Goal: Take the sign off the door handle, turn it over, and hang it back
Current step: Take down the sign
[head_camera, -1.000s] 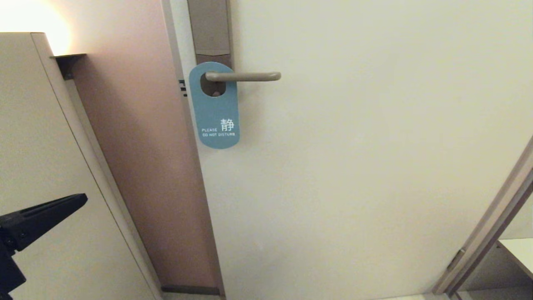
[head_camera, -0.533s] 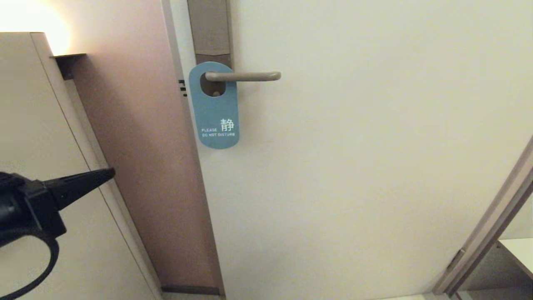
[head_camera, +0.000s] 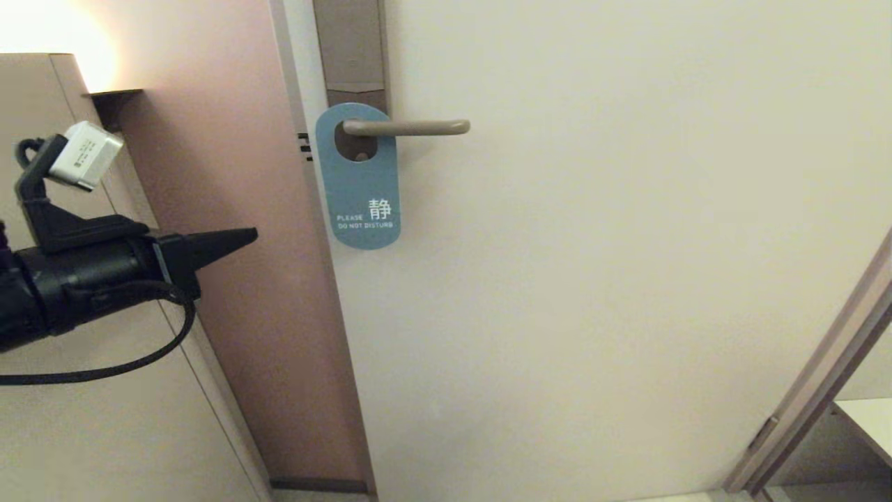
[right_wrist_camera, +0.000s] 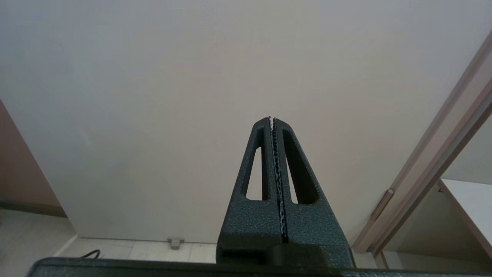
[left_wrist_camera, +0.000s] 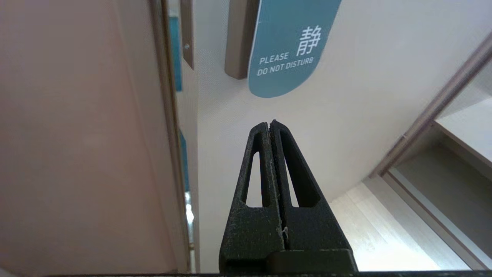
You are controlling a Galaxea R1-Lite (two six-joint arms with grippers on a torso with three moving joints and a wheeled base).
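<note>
While head shows it, L fingers (left_wrist_camera: 270,125) pressed together.

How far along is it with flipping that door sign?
Nothing is done yet: the sign hangs on the door handle, blue "PLEASE DO NOT DISTURB" face out. In hand: the left gripper, jaws shut, is out to the sign's left, not touching it. The right gripper is shut and faces bare door. Taking off, turning over and rehanging are all left.

Floor: pale tile at door base.
Floor (right_wrist_camera: 153,250) carries a small door stop (right_wrist_camera: 175,242) and a black cable (right_wrist_camera: 89,254) end.
</note>
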